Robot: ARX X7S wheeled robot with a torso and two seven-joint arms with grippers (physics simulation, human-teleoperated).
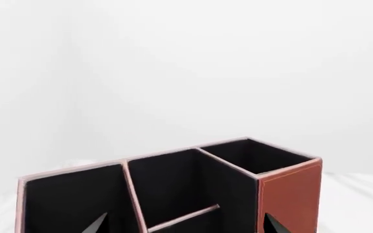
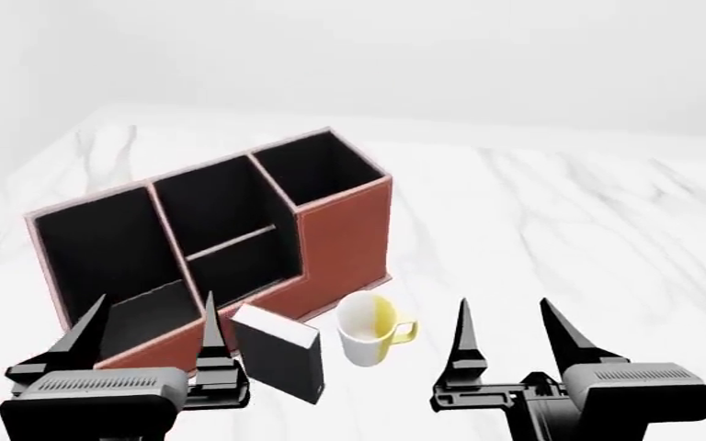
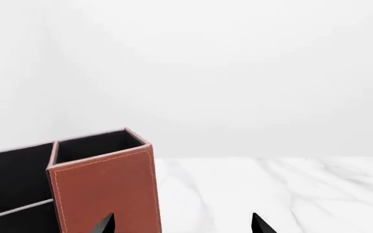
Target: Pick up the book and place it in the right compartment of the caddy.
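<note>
Book [image 2: 282, 354] stands outside caddy [image 2: 341, 230]; right compartment [image 2: 319, 168] empty.

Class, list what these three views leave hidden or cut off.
- Floor of the right compartment: head view, hidden by its tall walls.
- Book: absent from both wrist views.
- Mug contents: head view, too small to tell.
- Left pincer and right pincer: only fingertips show, cut by each wrist view's edge.

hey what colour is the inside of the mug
Yellow inside, white outside; the mug shows only in the head view.
</note>
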